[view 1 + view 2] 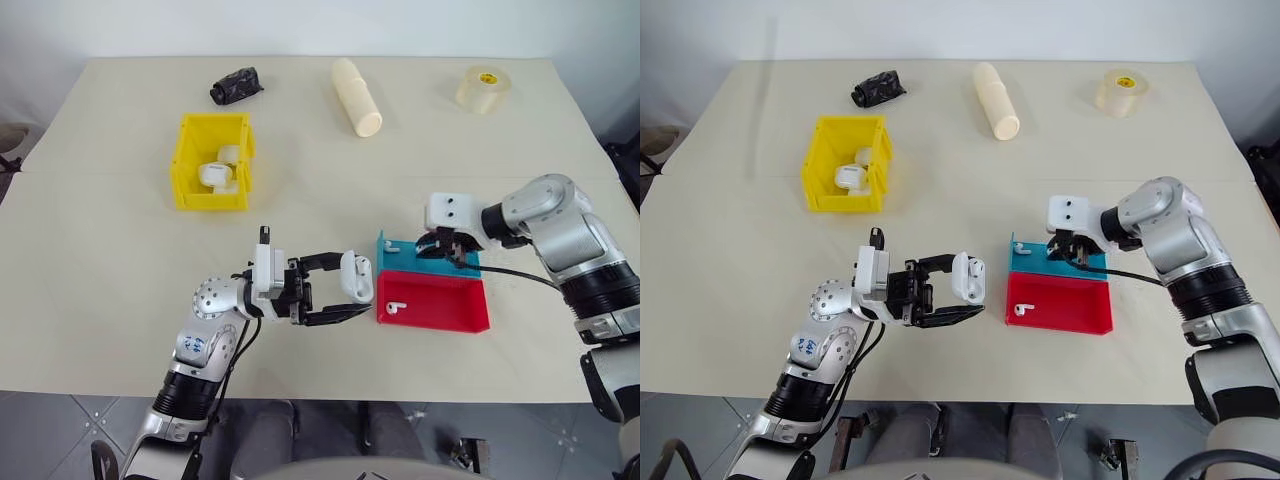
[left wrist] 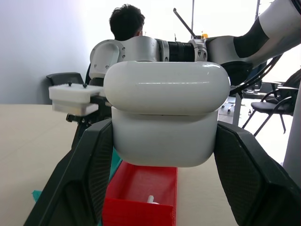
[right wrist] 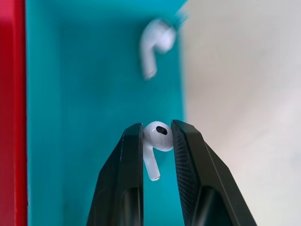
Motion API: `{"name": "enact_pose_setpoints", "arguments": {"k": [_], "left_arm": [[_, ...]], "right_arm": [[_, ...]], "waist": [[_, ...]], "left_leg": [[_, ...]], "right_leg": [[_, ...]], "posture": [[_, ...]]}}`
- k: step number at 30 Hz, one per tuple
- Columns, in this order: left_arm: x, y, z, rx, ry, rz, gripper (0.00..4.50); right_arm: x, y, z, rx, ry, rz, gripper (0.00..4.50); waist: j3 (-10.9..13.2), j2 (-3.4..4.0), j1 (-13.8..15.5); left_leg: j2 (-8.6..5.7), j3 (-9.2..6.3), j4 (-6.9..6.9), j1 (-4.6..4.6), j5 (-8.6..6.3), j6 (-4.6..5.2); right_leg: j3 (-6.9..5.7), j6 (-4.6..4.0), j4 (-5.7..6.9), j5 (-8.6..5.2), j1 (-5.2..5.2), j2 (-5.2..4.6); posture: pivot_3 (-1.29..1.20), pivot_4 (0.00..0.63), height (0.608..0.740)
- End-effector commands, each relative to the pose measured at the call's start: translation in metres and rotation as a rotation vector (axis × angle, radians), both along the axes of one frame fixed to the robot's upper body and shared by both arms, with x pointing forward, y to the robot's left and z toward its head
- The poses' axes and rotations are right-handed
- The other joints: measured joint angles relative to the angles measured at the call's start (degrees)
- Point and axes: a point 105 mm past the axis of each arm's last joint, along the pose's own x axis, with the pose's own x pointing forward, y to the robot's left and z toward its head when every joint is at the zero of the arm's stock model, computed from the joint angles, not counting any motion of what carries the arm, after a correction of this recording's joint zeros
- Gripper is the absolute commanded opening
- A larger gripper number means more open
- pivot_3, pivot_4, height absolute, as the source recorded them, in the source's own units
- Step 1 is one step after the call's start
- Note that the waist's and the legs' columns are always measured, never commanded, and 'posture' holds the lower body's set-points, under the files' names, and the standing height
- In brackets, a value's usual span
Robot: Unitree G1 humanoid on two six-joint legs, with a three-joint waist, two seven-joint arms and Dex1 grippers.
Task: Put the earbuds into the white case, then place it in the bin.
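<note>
Left hand (image 1: 345, 298) pinches the white case (image 1: 356, 276), lid closed; right hand (image 3: 157, 141) pinches an earbud (image 3: 156, 143), half hidden.

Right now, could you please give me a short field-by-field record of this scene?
left gripper: shut on the white case, held above the table
right gripper: shut on one earbud, over the blue tray
second earbud: lying in the blue tray
third earbud: lying in the red tray
bin: yellow, holds white items
</note>
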Motion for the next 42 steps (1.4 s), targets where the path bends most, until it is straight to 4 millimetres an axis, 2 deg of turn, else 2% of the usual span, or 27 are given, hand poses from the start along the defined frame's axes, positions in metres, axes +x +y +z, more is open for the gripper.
{"name": "enact_pose_setpoints", "arguments": {"k": [1,4,9,12,18,22,27,31,42], "left_arm": [[0.001,0.0,0.013,-0.028,-0.039,-0.005,2.99],[0.008,-0.001,0.014,-0.031,-0.033,0.001,2.99],[0.017,-0.004,0.017,-0.033,-0.033,0.015,2.99],[0.02,-0.006,0.018,-0.034,-0.033,0.019,2.99],[0.028,-0.008,0.027,-0.065,-0.022,0.042,2.99],[0.028,-0.011,0.03,-0.082,-0.014,0.038,2.99],[0.027,-0.014,0.033,-0.101,0.003,0.029,2.99],[0.024,-0.015,0.035,-0.111,0.013,0.017,2.99],[0.023,-0.015,0.039,-0.125,0.024,0.001,2.99]], "right_arm": [[-0.013,0.002,0.042,0.199,-0.085,0.024,0.51],[-0.034,0.009,0.054,0.399,-0.072,0.076,0.51],[-0.078,0.031,0.074,0.79,-0.019,0.18,0.51],[-0.099,0.043,0.081,0.971,0.105,0.192,0.51],[-0.118,0.063,0.088,1.267,0.211,0.148,0.51],[-0.121,0.076,0.082,1.353,0.229,0.1,0.51],[-0.121,0.081,0.073,1.39,0.237,0.068,0.51],[-0.118,0.08,0.06,1.395,0.222,0.021,0.51],[-0.115,0.081,0.042,1.394,0.182,-0.031,0.51]], "waist": [[0.0,0.0,0.06],[0.0,-0.01,0.36],[0.01,-0.01,0.17],[0.01,-0.01,0.14],[0.01,-0.01,0.19],[0.01,-0.01,0.14],[0.0,-0.01,0.09],[0.0,0.0,0.07],[0.0,0.0,-0.01]], "left_leg": [[0.0,0.0,-0.02,-0.01,0.0,0.0],[0.0,-0.04,-0.04,-0.01,0.0,0.0],[0.06,-0.05,0.02,-0.02,-0.01,0.02],[0.14,-0.04,0.04,-0.01,0.0,0.01],[0.2,-0.07,0.04,-0.01,0.01,-0.01],[0.17,-0.08,0.02,-0.01,0.01,0.0],[0.03,-0.07,0.01,0.0,0.01,0.02],[-0.05,-0.07,0.0,0.0,0.01,0.02],[-0.05,-0.06,0.0,0.02,0.01,0.02]], "right_leg": [[-0.01,0.0,-0.02,0.0,0.0,0.0],[-0.05,0.0,-0.06,0.0,0.03,0.01],[-0.05,0.03,-0.04,0.01,0.08,-0.03],[-0.04,0.03,0.0,0.01,0.06,0.01],[-0.04,0.02,0.02,0.02,0.07,0.02],[-0.03,0.02,0.03,0.02,0.05,0.01],[-0.01,0.02,0.06,0.02,0.05,0.03],[0.0,0.02,0.07,0.02,0.05,0.06],[0.02,0.02,0.09,0.02,0.04,0.07]], "posture": [[0.0,0.15,0.74],[0.0,0.15,0.74],[0.0,0.15,0.74],[0.0,0.15,0.74],[0.0,0.15,0.74],[0.0,0.15,0.74],[0.0,0.15,0.74],[0.0,0.15,0.74],[0.0,0.15,0.74]]}}
